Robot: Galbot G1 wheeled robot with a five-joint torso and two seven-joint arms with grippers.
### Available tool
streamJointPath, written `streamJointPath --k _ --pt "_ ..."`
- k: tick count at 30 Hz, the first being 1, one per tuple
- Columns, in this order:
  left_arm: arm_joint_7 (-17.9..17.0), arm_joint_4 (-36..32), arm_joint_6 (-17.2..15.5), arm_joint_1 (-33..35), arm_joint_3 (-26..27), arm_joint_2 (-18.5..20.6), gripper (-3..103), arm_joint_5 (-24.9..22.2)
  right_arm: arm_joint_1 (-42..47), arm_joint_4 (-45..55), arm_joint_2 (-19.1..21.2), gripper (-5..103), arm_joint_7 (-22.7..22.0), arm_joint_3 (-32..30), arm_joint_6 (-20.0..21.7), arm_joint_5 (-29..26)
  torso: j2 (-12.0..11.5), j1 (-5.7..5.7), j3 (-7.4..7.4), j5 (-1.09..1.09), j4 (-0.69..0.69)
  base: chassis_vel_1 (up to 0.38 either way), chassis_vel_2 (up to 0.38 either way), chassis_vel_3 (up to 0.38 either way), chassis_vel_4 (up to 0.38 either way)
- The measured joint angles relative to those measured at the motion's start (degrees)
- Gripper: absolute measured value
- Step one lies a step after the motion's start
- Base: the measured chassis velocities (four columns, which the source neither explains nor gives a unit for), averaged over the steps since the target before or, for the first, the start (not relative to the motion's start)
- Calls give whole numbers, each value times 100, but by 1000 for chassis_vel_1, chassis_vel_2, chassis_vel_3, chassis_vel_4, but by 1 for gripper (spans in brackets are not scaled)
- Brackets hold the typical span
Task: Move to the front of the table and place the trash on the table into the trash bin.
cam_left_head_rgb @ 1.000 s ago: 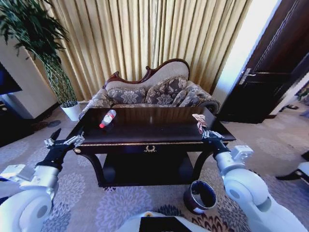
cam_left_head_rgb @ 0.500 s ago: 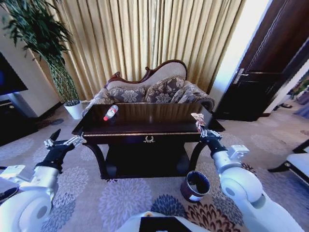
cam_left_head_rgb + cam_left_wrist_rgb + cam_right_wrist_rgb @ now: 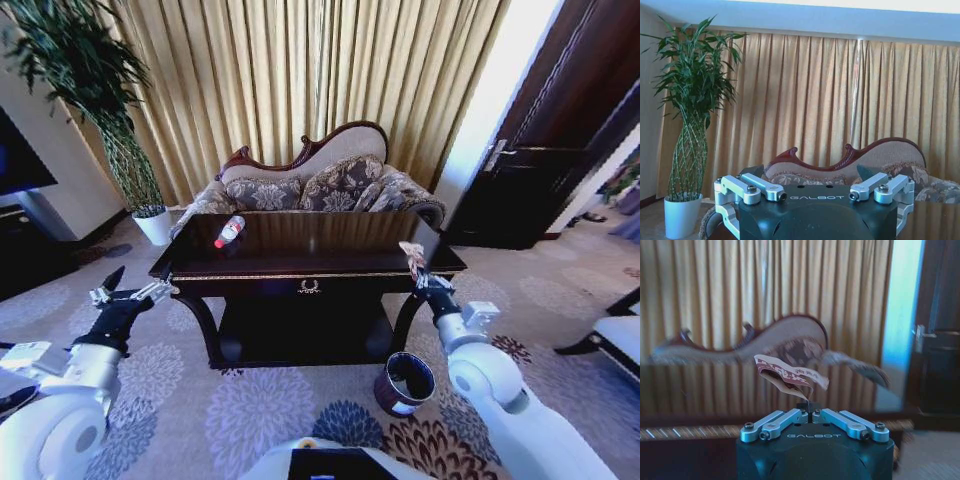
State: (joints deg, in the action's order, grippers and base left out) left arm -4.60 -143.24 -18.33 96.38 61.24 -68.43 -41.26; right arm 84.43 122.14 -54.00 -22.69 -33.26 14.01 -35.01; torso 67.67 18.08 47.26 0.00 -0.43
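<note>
Right pincer (image 3: 416, 268) is clamped on the crumpled pink-white wrapper (image 3: 409, 251) — in the right wrist view the jaws are pinched together on its lower tail, paper (image 3: 790, 375) fluttering above. It sits at the front right corner of the surface (image 3: 310, 255), wrapper lifted off the wood as far as I can judge. Left pincer (image 3: 128, 294) hangs off the table's left end, at about tabletop height, jaws spread wide and holding nothing; wrist view shows both fingers (image 3: 762, 187) well apart.

Rest of the trash: clear bottle w/ red label (image 3: 229, 231) lying on its side near the back left of the surface, untouched. Can't make out any small scraps from here.

Trash bin (image 3: 404, 383) stands on the floor just below and in front of the right table leg, mouth tilted toward the robot, near the right arm.

Step in hand, I'd say: carry the wrapper to the bin. To do it well — pull the arm back clear of the gold-trimmed table edge first, then lower w/ the wrist turned down so the paper hangs straight over the bin's mouth. The grip is on a thin tail, so go slow, no jerks. Open only once the wrapper is right over the rim; light paper drifts and could land on the carpet.
</note>
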Motion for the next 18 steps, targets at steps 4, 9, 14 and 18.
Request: streamJointPath --k 4,9,14,18 --pt "-1 0 0 -38 -18 -37 100 1 17 -808 -26 0 149 195 -52 54 0 0 0 0 0 0 0 0 0" --pt "-3 0 1 -49 -2 -43 100 0 -254 -2106 -185 0 338 545 -84 76 0 0 0 2 1 0 0 0 0" --pt "-9 0 2 -51 5 -39 100 0 -664 -3126 -357 0 392 764 -93 63 0 0 0 0 2 0 0 0 0" --pt "-11 0 4 -78 -26 -83 100 0 -1059 -4273 -520 0 474 924 -98 259 0 0 0 0 1 0 0 0 0"
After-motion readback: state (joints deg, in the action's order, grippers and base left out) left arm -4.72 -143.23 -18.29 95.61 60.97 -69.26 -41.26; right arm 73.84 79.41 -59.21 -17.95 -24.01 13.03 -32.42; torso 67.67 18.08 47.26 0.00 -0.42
